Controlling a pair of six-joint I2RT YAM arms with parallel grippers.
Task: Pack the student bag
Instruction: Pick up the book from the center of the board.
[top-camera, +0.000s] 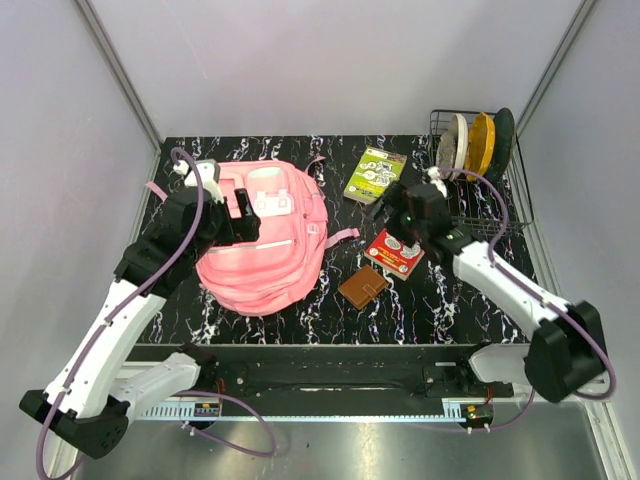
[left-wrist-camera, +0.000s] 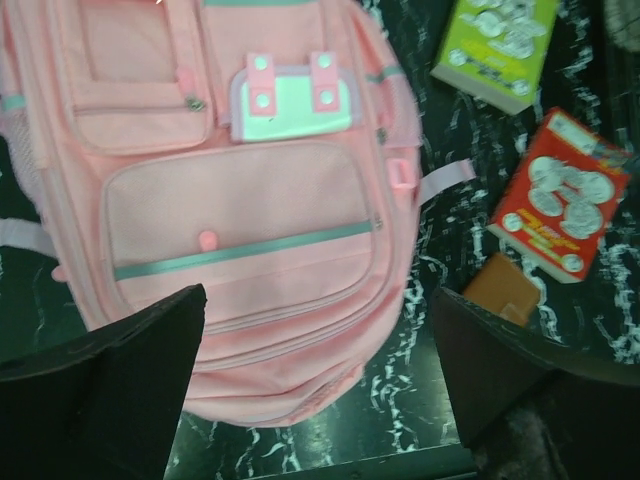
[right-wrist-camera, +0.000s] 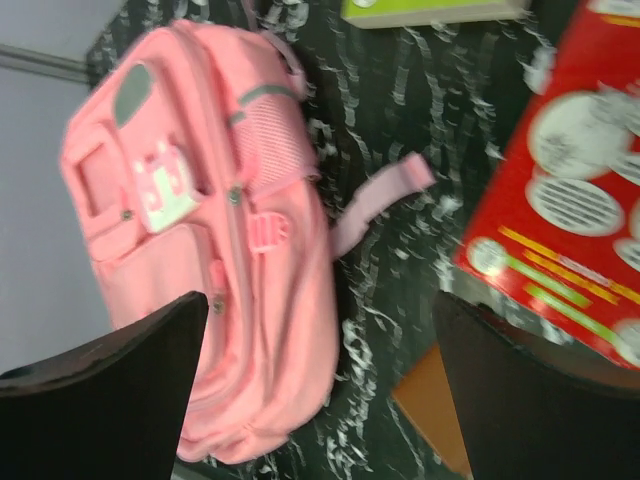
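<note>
The student bag (top-camera: 262, 240) is a large pink backpack lying flat, front up, on the left half of the dark marbled table (top-camera: 470, 300). Its mint-trimmed pocket and white label (left-wrist-camera: 290, 100) face the left wrist camera. My left gripper (top-camera: 242, 216) hovers over the bag's upper left part, open. In the left wrist view its fingers (left-wrist-camera: 110, 390) stand wide apart, and only the bag's (left-wrist-camera: 240, 200) lower end and the table show between them. My right gripper (top-camera: 395, 208) hangs open above the table to the right of the bag (right-wrist-camera: 210, 250), holding nothing.
A green book (top-camera: 375, 172) lies behind the right gripper. A red book (top-camera: 395, 252) and a brown wallet (top-camera: 363, 286) lie right of the bag. A wire basket (top-camera: 500, 215) with round discs stands at the back right. Grey walls close in both sides.
</note>
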